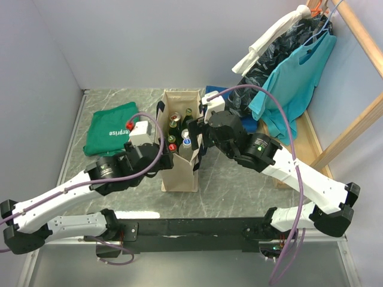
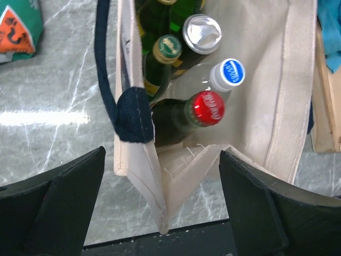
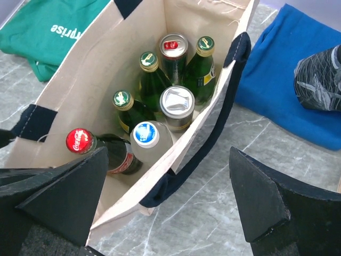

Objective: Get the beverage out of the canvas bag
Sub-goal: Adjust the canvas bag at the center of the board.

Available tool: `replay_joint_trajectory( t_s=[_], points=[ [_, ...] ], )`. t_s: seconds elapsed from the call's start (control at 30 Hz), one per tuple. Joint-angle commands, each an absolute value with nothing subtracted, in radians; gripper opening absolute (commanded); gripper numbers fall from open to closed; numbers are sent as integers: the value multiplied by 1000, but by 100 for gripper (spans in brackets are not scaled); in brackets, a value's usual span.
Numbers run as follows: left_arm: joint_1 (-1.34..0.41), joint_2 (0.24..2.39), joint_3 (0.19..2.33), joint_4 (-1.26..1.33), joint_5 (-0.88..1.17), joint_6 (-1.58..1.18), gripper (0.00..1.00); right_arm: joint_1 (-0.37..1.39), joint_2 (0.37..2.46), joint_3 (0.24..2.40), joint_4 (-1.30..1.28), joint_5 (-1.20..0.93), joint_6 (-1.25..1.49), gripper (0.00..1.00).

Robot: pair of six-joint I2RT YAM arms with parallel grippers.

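Note:
The cream canvas bag (image 1: 179,173) stands upright mid-table with navy handles (image 2: 130,114). Inside stand several beverages: a red-capped cola bottle (image 3: 80,141), a blue-capped clear bottle (image 3: 145,134), a silver-topped can (image 3: 177,101), a red-topped can (image 3: 173,45) and green glass bottles (image 3: 149,61). My left gripper (image 1: 163,156) is open at the bag's left near corner; in the left wrist view the bag's folded corner (image 2: 162,202) lies between its wide-spread fingers (image 2: 53,213). My right gripper (image 1: 200,143) is open astride the bag's right rim (image 3: 160,176), its left finger (image 3: 58,202) over the bag's mouth near the cola bottle.
A folded green T-shirt (image 1: 111,128) lies left of the bag. A folded blue cloth (image 3: 282,80) lies to its right. Clothes hang on a wooden rack (image 1: 353,125) at the back right. Grey walls enclose the marbled table at the left and back.

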State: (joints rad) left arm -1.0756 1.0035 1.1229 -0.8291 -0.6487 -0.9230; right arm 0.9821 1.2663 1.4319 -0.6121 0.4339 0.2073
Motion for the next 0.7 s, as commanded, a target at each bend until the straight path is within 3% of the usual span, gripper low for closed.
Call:
replay_joint_trajectory(
  t_s=[0.0, 0.3, 0.47, 0.67],
  points=[
    [-1083, 931, 1094, -914, -713, -998, 92, 986, 1273, 1433, -558, 446, 207, 100],
    [-1086, 741, 1048, -861, -773, -1011, 92, 986, 1305, 1434, -552, 428, 213, 100],
    [-1086, 798, 1051, -868, -767, -1012, 91, 986, 1313, 1436, -546, 425, 210, 100],
    [-1085, 882, 1032, -824, -746, -1009, 83, 986, 1315, 1448, -552, 399, 199, 100]
  ],
)
